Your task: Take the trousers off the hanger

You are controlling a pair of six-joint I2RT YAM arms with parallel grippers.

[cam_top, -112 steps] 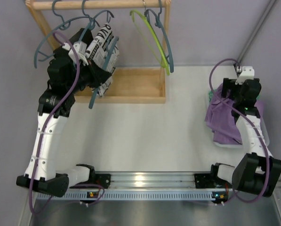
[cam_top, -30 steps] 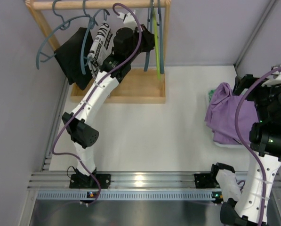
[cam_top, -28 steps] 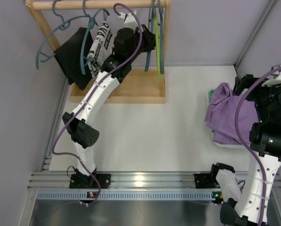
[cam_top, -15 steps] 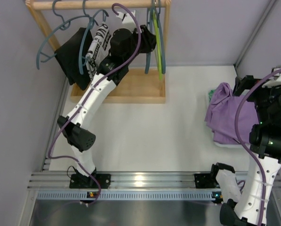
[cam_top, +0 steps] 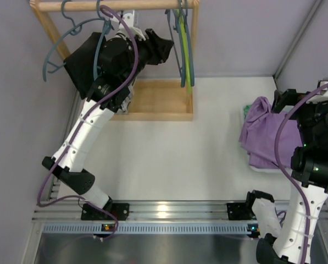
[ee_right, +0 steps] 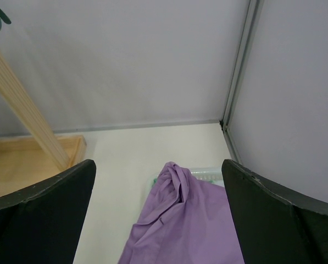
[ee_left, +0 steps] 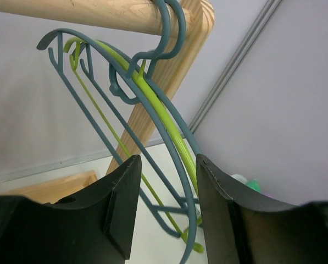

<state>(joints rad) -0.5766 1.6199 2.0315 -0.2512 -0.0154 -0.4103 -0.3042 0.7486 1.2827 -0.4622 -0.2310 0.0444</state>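
Your worktop (cam_top: 180, 159) carries a wooden rack (cam_top: 142, 5) at its far left, and the right side holds the purple trousers (cam_top: 262, 137), which lie in a crumpled heap. In the right wrist view that heap sits below and just ahead of the right gripper (ee_right: 158, 165). Its jaws are spread wide with nothing between them, and it is clear of the cloth.

The black trousers (cam_top: 81, 66) hang draped near the left end of the rail. Your left arm reaches up past them, so they are behind and to the left of its wrist. The left gripper (ee_left: 166, 162) points the other way, towards the bare hangers at the rail's right end.

There the teal hangers (ee_left: 179, 30) and a green hanger (ee_left: 153, 102) hang close together. Their wires show through the gap of the left gripper, whose jaws are parted and not clamped on anything.
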